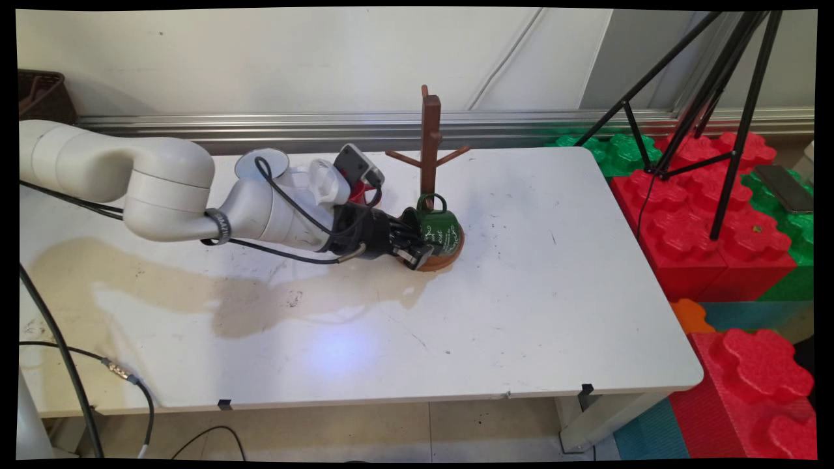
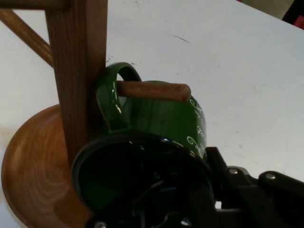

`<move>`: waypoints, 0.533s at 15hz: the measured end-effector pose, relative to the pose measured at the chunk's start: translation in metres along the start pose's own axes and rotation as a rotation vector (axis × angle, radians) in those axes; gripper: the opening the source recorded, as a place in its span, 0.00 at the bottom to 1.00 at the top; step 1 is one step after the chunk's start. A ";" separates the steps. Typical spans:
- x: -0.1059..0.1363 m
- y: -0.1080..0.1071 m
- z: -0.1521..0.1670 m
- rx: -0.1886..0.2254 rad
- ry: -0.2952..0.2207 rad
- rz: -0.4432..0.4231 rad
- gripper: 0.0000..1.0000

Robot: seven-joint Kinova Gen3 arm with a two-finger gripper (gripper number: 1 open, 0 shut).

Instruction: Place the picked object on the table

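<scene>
One white tabletop (image 1: 534,273) carries everything I can count from here. One brown wooden mug tree (image 1: 430,140) stands on its round wooden base (image 1: 449,257) toward the far side, with one lower peg (image 2: 154,90) running through the handle of one glossy green ceramic mug with white lettering (image 1: 442,229). The mug hangs at the post's foot, mouth turned toward my camera, its long axis roughly level. One black two-finger pincer (image 1: 417,244) comes in from the left, with one finger (image 2: 247,190) outside the rim. I judge it clamped on the mug's wall. One red object (image 1: 357,190) sits behind the wrist, mostly hidden.
</scene>
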 end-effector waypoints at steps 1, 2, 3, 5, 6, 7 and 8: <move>-0.001 0.000 -0.002 0.002 0.003 -0.003 0.00; -0.001 0.001 -0.005 0.003 0.005 -0.006 0.00; -0.001 0.001 -0.007 0.005 0.008 -0.009 0.00; 0.000 0.004 -0.014 0.006 0.018 -0.017 0.00; 0.000 0.004 -0.017 0.006 0.022 -0.021 0.00; 0.000 0.005 -0.019 0.007 0.025 -0.024 0.00; 0.000 0.006 -0.022 0.008 0.029 -0.028 0.00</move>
